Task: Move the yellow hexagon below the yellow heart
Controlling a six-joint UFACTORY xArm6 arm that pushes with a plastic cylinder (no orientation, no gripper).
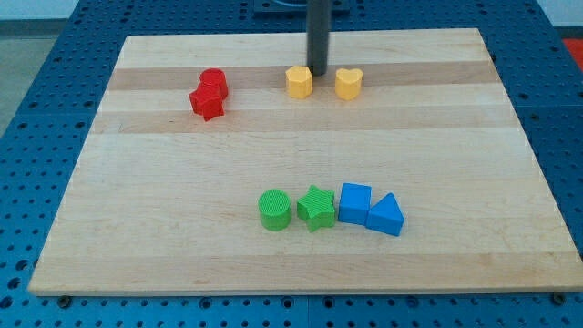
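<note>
Green cylinder (274, 210), green star (316, 208) alongside

My tip (317, 72) — upright, low

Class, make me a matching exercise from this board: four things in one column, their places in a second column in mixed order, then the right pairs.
Things
1. yellow hexagon
2. yellow heart
3. blue triangle
4. green cylinder

Places
A. the view's right end of the bottom row
B. just to the view's left of my tip
C. the view's left end of the bottom row
D. just to the view's right of my tip

Pairs: 1-B, 2-D, 3-A, 4-C
</note>
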